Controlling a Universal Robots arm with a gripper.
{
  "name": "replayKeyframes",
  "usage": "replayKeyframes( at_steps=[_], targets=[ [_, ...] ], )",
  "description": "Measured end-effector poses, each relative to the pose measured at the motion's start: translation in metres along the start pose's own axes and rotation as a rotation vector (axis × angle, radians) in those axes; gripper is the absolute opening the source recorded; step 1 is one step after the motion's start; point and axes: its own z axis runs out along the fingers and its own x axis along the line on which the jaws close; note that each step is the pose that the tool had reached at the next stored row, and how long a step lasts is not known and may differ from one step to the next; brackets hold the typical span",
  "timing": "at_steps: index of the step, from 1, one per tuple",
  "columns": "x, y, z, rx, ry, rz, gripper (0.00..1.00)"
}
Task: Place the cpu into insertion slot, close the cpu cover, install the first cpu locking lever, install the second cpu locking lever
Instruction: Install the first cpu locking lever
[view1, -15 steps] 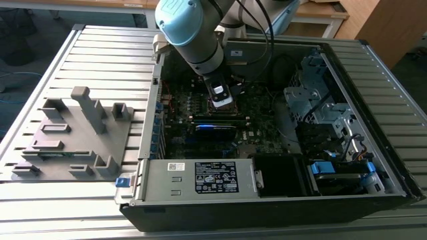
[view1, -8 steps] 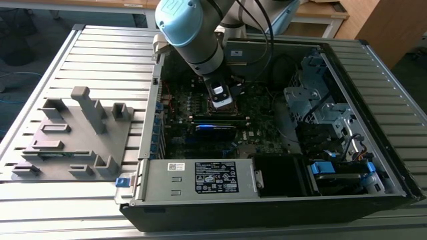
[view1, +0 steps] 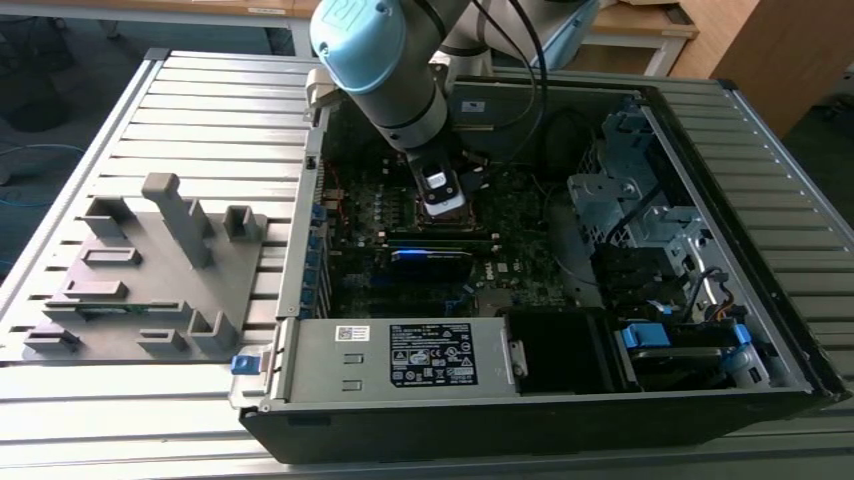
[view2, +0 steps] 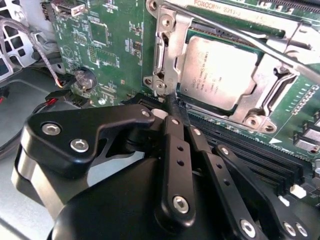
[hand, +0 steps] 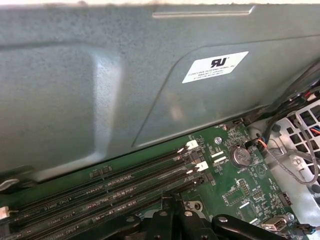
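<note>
The cpu (view2: 220, 70) lies flat in the insertion slot (view2: 200, 29), its silver-grey face showing. The silver cpu cover (view2: 167, 42) is down around it, framing the chip on all sides. A thin metal locking lever (view2: 240, 35) runs slantwise across the far edge of the cover. My gripper (view2: 171, 102) has its black fingers (view2: 175, 150) pressed together, tips at the socket's corner by the cover's hinge screw. In the exterior view the gripper (view1: 447, 205) reaches down into the open computer case just over the socket. I see nothing held between the fingertips.
The green motherboard (view2: 110, 45) carries black memory slots (hand: 125, 185) beside the socket and a coin battery (hand: 241, 156). A grey metal case wall (hand: 100, 90) stands close by. A power supply (view1: 400, 355), a drive cage (view1: 627, 190) and a grey fixture (view1: 147, 270) lie around.
</note>
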Motion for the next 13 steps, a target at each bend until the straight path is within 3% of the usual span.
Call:
replayKeyframes(
  at_steps=[13],
  targets=[
    [-0.0074, 0.0113, -0.0234, 0.0014, -0.0011, 0.003, 0.1]
  ],
)
